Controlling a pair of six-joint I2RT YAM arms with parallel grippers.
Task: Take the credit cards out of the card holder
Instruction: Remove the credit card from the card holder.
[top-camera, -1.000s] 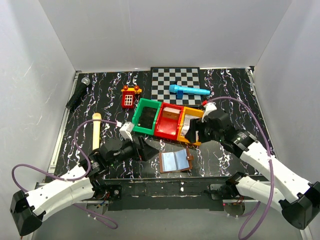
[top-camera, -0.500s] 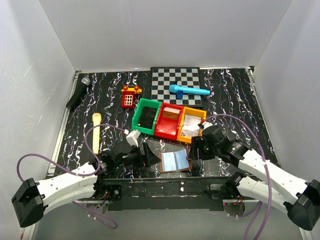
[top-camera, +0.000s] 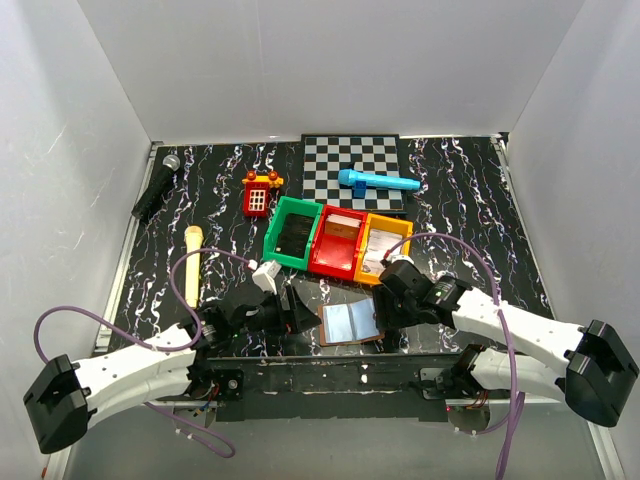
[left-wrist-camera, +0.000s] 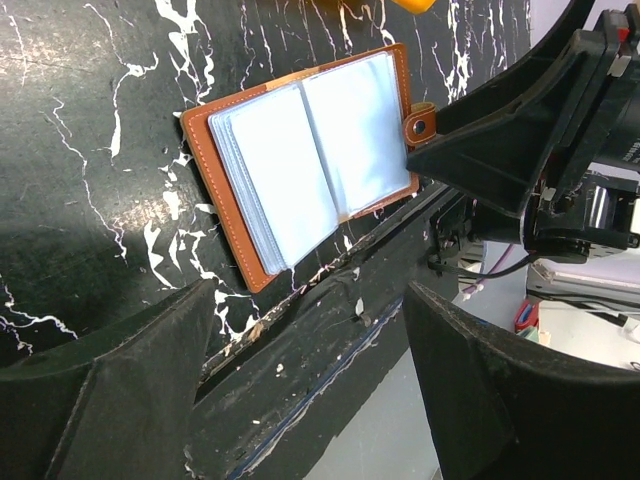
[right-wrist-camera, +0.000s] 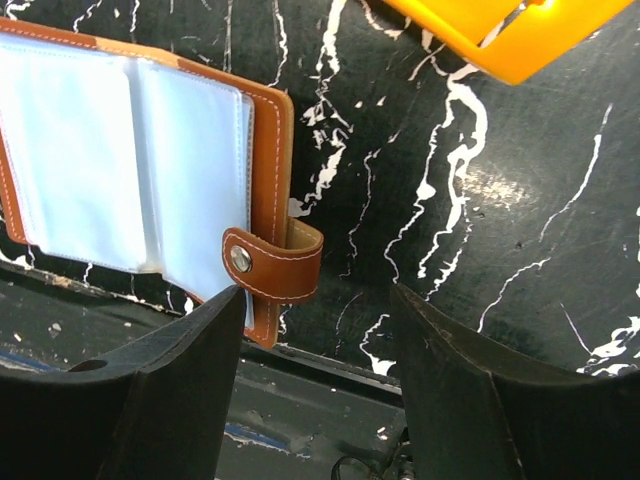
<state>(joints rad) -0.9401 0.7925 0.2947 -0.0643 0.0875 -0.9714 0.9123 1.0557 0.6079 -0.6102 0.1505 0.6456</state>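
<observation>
The card holder (top-camera: 350, 322) lies open near the table's front edge, brown with pale blue glossy pockets; I cannot tell if any cards are in them. It shows in the left wrist view (left-wrist-camera: 300, 160) and the right wrist view (right-wrist-camera: 140, 170), its snap strap (right-wrist-camera: 272, 265) curled at the right edge. A tan card (top-camera: 343, 226) lies in the red bin and a whitish card (top-camera: 381, 246) in the orange bin. My left gripper (top-camera: 297, 308) (left-wrist-camera: 310, 390) is open and empty just left of the holder. My right gripper (top-camera: 383, 306) (right-wrist-camera: 315, 390) is open and empty just right of it.
Green (top-camera: 276, 240), red (top-camera: 320, 262) and orange (top-camera: 402, 228) bins stand in a row behind the holder. A checkered board (top-camera: 325, 170) with a blue marker (top-camera: 377, 181), a red toy (top-camera: 258, 195), a black microphone (top-camera: 156, 186) and a wooden handle (top-camera: 191, 262) lie further back and left.
My right gripper has come from over the orange bin toward the front edge, down beside the holder's right side. My left gripper has come down at the holder's left side.
</observation>
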